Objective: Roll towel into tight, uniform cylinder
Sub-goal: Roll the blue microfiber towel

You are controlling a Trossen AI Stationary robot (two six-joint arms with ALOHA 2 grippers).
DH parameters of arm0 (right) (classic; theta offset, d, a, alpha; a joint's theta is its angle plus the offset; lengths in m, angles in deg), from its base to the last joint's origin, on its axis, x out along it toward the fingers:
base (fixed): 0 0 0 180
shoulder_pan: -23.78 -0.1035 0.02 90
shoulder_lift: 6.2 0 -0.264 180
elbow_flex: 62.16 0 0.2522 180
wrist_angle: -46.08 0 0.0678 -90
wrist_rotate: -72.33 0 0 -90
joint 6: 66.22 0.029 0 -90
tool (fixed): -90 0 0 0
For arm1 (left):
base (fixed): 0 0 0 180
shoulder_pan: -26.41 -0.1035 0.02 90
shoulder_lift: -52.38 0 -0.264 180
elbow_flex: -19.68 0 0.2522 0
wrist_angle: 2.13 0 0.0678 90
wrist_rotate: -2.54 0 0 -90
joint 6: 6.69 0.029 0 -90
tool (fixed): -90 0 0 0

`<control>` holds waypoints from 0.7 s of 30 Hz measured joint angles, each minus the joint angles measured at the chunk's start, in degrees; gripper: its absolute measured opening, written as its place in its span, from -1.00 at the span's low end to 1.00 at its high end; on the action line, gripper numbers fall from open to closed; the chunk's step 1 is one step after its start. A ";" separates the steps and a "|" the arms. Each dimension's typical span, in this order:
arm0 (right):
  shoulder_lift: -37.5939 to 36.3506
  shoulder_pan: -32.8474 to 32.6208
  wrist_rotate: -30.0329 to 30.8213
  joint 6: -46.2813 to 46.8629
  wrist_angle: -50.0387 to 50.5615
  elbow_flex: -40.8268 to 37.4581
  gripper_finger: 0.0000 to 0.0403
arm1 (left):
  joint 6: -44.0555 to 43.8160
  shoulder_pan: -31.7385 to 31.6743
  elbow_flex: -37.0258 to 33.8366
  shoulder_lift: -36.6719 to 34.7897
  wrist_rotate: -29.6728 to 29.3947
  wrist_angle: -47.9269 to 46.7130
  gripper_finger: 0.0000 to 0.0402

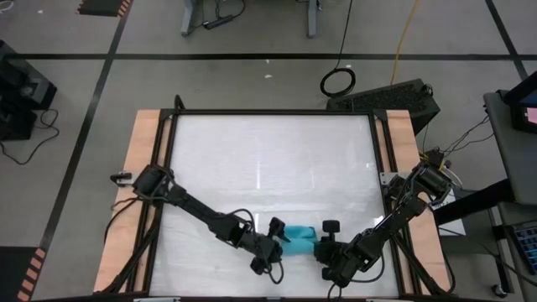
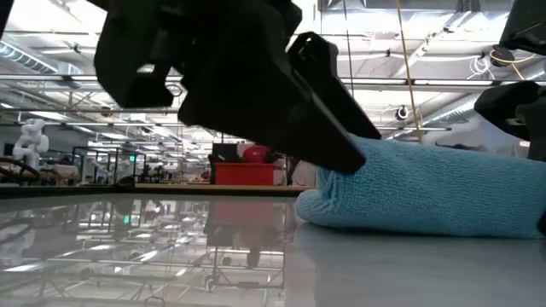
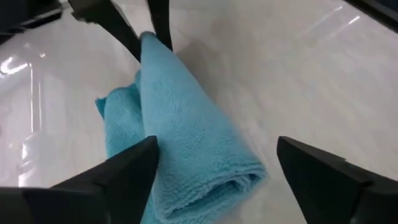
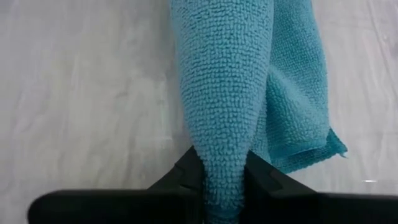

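At the table's [image 1: 268,151] near edge, the left gripper [image 1: 279,235] is standing wide open around the rolled towel's [image 1: 299,237] left end, while the right gripper [image 4: 224,177] is pinching its right end. Judging by this, tightening the roll comes next, calling for an even grip.

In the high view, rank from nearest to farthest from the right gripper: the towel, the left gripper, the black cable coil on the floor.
1. The towel: pinched in the right gripper, at the table's near edge.
2. The left gripper: open at the towel's other end.
3. The black cable coil: on the floor beyond the table.
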 joint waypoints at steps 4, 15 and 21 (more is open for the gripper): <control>0.02 0.00 -0.19 0.07 -0.02 0.00 -0.76 | -0.03 0.35 0.00 0.22 -0.13 -0.53 0.63; 0.04 0.55 -0.83 1.88 -0.28 0.00 -0.76 | -1.43 1.24 0.04 4.04 -0.14 -0.04 -0.12; 0.04 0.87 -0.89 2.71 -0.23 0.00 -0.76 | -0.29 2.64 0.07 4.82 -3.15 2.04 -0.14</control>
